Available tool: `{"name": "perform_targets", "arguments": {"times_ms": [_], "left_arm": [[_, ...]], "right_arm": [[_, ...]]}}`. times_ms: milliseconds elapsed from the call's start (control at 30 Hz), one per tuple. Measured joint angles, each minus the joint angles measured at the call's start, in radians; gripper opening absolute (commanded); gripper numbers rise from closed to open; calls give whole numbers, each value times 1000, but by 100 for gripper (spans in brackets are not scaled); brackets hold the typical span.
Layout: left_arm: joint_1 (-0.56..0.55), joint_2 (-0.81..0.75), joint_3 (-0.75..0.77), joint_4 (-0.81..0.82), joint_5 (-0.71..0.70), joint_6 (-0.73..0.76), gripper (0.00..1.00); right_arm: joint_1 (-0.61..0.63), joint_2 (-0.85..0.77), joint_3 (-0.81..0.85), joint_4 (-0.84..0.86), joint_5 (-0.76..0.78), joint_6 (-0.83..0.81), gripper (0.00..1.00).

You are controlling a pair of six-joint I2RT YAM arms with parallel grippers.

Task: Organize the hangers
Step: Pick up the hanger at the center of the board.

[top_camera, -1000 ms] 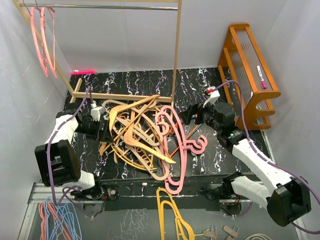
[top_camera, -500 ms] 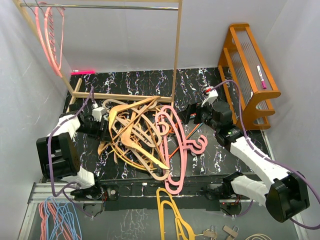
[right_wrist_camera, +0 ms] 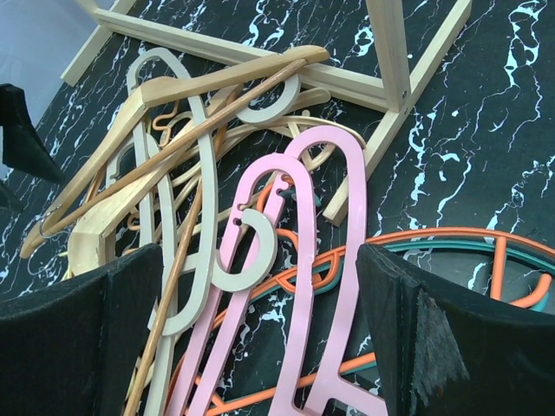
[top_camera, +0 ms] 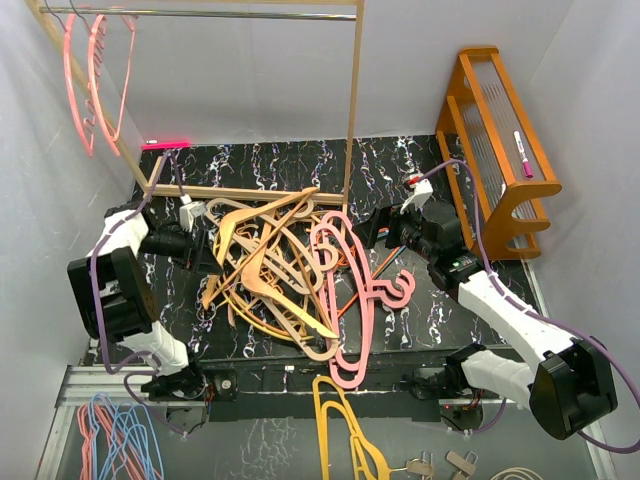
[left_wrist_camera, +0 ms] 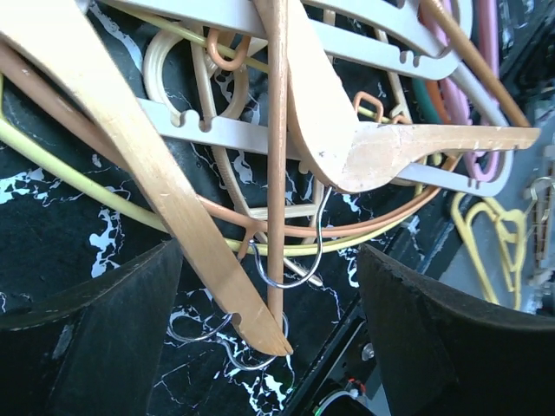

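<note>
Black mat (top_camera: pixel 290 165) beneath heaped hangers (top_camera: pixel 255 268)

The hangers (left_wrist_camera: pixel 165 186) look matt wood and, probably, smooth plastic.

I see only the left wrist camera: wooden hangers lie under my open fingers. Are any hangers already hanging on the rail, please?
Observer: Yes. A few salmon-pink hangers hang at the left end of the rail.
Operator: And the other arm, what is it doing?
Observer: The right gripper is open and holds nothing. It hovers over two pink hangers.
Operator: Is anything lying off the mat on the left side?
Observer: A blue-and-pink bunch lies past the near left corner of the mat.
</note>
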Motion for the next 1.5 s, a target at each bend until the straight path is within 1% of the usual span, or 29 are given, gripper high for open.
{"name": "perform_targets", "arguments": {"times_ms": [100, 200, 367, 600, 767, 867, 967, 1133, 1300, 1367, 1400, 1433, 1500], "left_arm": [[42, 65, 35, -32, 29, 22, 80], [72, 130, 40, -19, 23, 19, 80], [77, 137, 20, 45, -23, -27, 81], [60, 137, 20, 137, -45, -111, 82], [-9, 137, 20, 210, -80, -174, 80], [-56, 137, 20, 244, -105, -203, 74], [-67, 137, 20, 265, -128, -223, 62], [-65, 137, 9, 288, -158, -229, 48], [-64, 127, -24, 293, -182, -222, 23], [-64, 120, -36, 291, -192, -219, 10], [-64, 116, -40, 291, -197, -219, 2], [-64, 113, -42, 288, -195, -209, 0], [-65, 100, -45, 279, -203, -209, 0]], "right_arm": [[5, 0, 0, 5, -2, 3, 99], [7, 0, 0, 7, -3, 4, 98], [12, 3, 0, 15, -3, 7, 99], [26, 30, 0, 24, -3, 16, 98], [32, 36, 0, 28, 0, 16, 99], [33, 36, 0, 29, 5, 15, 98], [35, 36, 0, 29, 9, 14, 99], [36, 36, 0, 29, 12, 13, 99], [36, 37, 0, 39, 12, 13, 98], [36, 38, 0, 40, 12, 13, 99], [36, 38, 0, 41, 12, 13, 99], [36, 38, 0, 42, 12, 13, 99], [36, 38, 0, 42, 12, 13, 99]]}}
